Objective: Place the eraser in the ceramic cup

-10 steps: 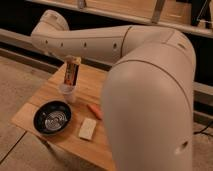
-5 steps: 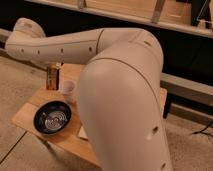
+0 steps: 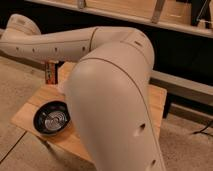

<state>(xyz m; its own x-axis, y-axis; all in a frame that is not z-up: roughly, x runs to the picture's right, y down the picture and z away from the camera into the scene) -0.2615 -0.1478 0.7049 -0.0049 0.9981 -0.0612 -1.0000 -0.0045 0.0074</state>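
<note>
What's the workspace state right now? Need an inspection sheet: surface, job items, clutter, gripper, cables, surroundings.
Surface: small wooden table, mostly covered from view by the arm.
Job's things: eraser nothing seen; ceramic cup's edge just left of the arm; the arm blocks the table's middle.
Clutter: black bowl with silvery rings, front left of the table; upright orange-and-dark object at back left beneath the arm, kind unclear.
Grippers: gripper not made out in this view; the arm stretches across the table toward the upper left; jaws shut.
Cables: dark cable on the floor, far right.
Surroundings: pale floor, wooden shelf above a dark wall.
</note>
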